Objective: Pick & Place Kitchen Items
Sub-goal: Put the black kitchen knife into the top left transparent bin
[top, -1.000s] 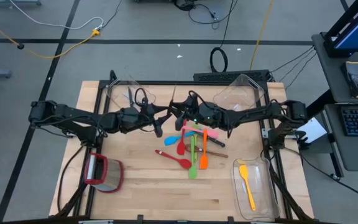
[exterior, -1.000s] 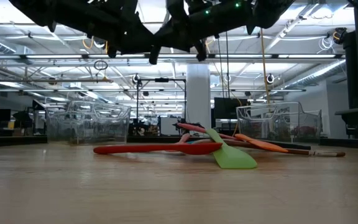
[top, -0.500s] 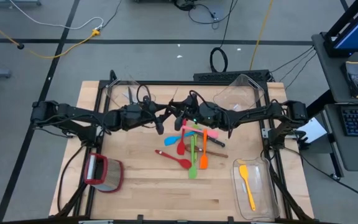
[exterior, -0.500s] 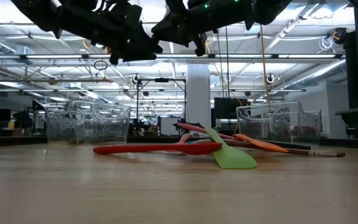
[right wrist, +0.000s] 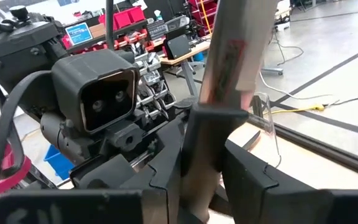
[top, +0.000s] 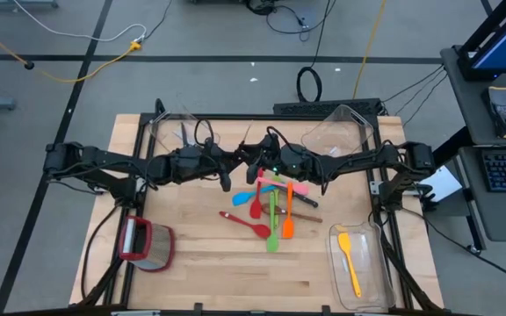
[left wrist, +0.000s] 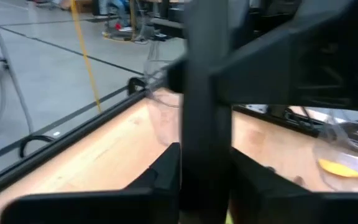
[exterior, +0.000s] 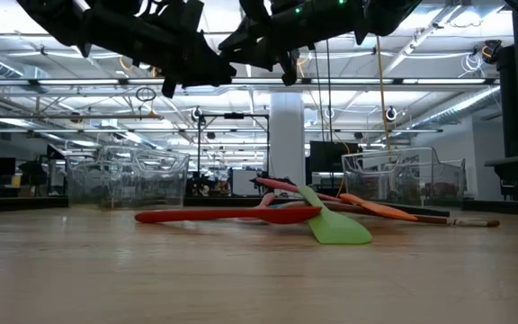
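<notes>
High above the table's middle, my two grippers meet nose to nose with a knife between them. The knife's black handle [left wrist: 207,74] stands between the fingers of my left gripper [left wrist: 205,163]. Its pale blade with a red mark [right wrist: 230,56] stands above the fingers of my right gripper [right wrist: 204,152]. In the high view the left gripper [top: 225,167] and right gripper [top: 247,165] almost touch. Below them a pile of coloured spatulas and spoons [top: 272,209] lies flat on the wood. My left gripper pinches the knife's black handle [left wrist: 205,134] between its two fingers, coming level from the table's left. The fingers lie across the handle. The knife is clear of the table. My right gripper pinches the knife's black handle between its two fingers, level, from the table's right. The fingers lie across the handle. The blade rises past the fingers in the wrist view, and the knife is held high over the pile.
A clear bin [top: 358,285] at the near right holds a yellow spatula [top: 350,262]. A red-rimmed clear container [top: 148,244] lies at the near left. Two clear bins [top: 176,132] [top: 345,130] stand at the far edge. Bare wood lies along the near edge.
My left gripper has rolled a little and edged toward the right gripper and the knife. My right gripper and the knife have kept still, and the pile on the table has not moved.
</notes>
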You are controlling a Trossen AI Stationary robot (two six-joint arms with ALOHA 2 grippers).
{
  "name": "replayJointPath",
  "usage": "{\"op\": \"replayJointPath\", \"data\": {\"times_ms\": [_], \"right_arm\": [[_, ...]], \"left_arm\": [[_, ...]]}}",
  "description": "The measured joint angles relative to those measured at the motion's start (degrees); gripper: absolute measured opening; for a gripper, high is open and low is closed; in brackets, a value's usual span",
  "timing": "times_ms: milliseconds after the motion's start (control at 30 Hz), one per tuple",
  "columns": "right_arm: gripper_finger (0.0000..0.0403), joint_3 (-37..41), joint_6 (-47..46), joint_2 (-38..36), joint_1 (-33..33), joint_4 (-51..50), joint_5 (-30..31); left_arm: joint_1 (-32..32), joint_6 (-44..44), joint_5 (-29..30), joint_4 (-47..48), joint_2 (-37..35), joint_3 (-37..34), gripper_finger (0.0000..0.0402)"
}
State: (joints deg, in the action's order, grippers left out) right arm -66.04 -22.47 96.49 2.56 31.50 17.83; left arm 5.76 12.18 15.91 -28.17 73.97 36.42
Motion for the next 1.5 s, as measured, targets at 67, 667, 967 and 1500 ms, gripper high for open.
{"op": "replayJointPath", "data": {"times_ms": [67, 667, 967, 1500], "right_arm": [[0.0086, 0.0, 0.0, 0.0, -0.2, -0.1, 0.1], [0.0165, 0.1, -2.8, 0.0, -0.4, -6.2, -3.5], [0.0204, 0.1, -3.9, 0.0, -0.8, -12.1, -3.6], [0.0208, 0.1, -3.7, 0.0, -0.7, -16.0, -4.8]], "left_arm": [[0.0, 0.2, -1.0, 0.0, 0.0, 0.0, 0.0069], [-0.1, 4.0, 1.5, 7.0, -0.1, 0.0, 0.0046], [1.1, 5.3, 6.0, 13.7, -2.5, 0.0, 0.0046], [7.1, 27.7, 17.8, 36.0, -15.1, 0.0, 0.0046]]}}
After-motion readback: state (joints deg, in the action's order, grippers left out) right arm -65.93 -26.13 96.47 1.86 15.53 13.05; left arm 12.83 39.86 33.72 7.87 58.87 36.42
